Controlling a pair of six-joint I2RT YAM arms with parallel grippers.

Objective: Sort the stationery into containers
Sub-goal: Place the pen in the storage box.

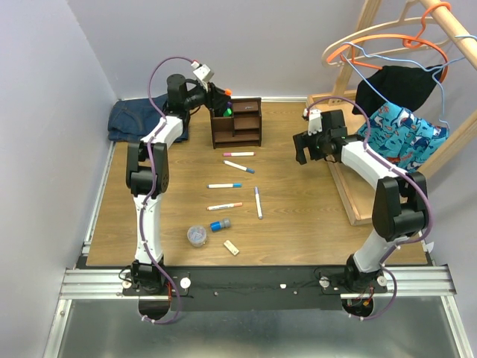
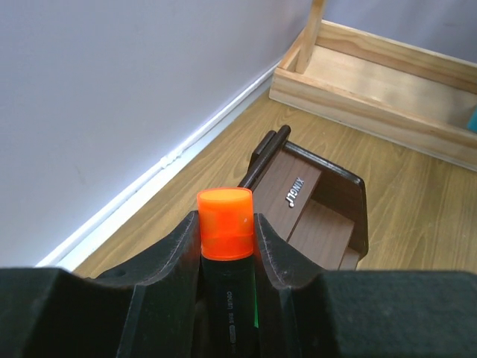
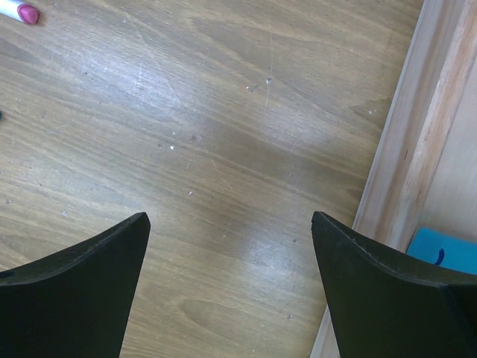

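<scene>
My left gripper (image 1: 217,95) is shut on an orange-and-black highlighter (image 2: 224,225) and holds it just above the left, taller end of the dark brown organiser (image 1: 237,123); the organiser also shows in the left wrist view (image 2: 320,201). A green highlighter (image 1: 227,112) stands in the pen section. Several white markers lie on the table, among them a pink-capped one (image 1: 238,154) and a purple-capped one (image 1: 258,202). A clear round tub (image 1: 197,236), a blue-grey cylinder (image 1: 220,224) and a beige block (image 1: 231,247) lie near the front. My right gripper (image 1: 304,147) is open and empty above bare table (image 3: 231,224).
A big light-wood tray (image 1: 350,194) with a hanger rack and clothes stands at the right; its edge shows in the right wrist view (image 3: 417,134). Folded blue jeans (image 1: 133,119) lie at the back left. Walls close the back and left.
</scene>
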